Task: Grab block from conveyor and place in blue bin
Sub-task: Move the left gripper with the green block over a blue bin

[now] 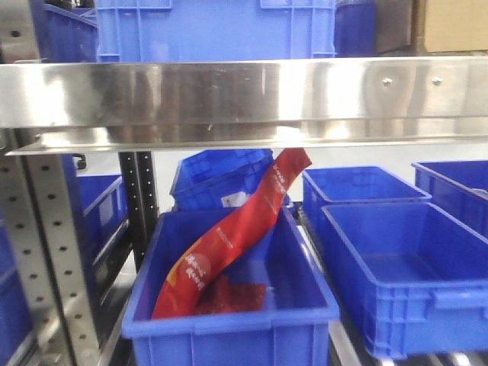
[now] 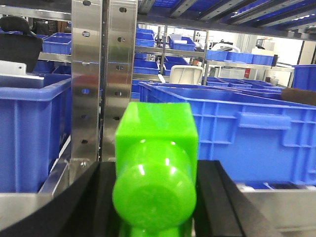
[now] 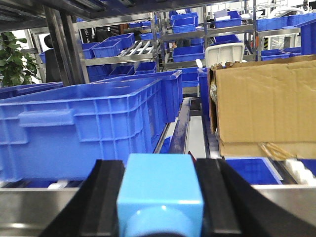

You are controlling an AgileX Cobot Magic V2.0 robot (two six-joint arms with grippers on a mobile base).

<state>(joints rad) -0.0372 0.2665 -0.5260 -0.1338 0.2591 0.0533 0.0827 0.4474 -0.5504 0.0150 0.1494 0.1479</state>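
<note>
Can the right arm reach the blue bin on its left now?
Probably yes: nothing stands between the right gripper, shut on a light blue block, and the bin; the cardboard box sits off right. It must rise over the rim.

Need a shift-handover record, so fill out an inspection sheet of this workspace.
surface: steel conveyor crosses the front view.
job's things: green block and blue block, both held; blue bin holds a red packet; right bin looks empty.
clutter: cardboard box, right wrist view.
grippers: left gripper shut on green block; right gripper shut on blue block.
cables: nothing seen.
surroundings: steel racks stacked with more bins; plant.
</note>
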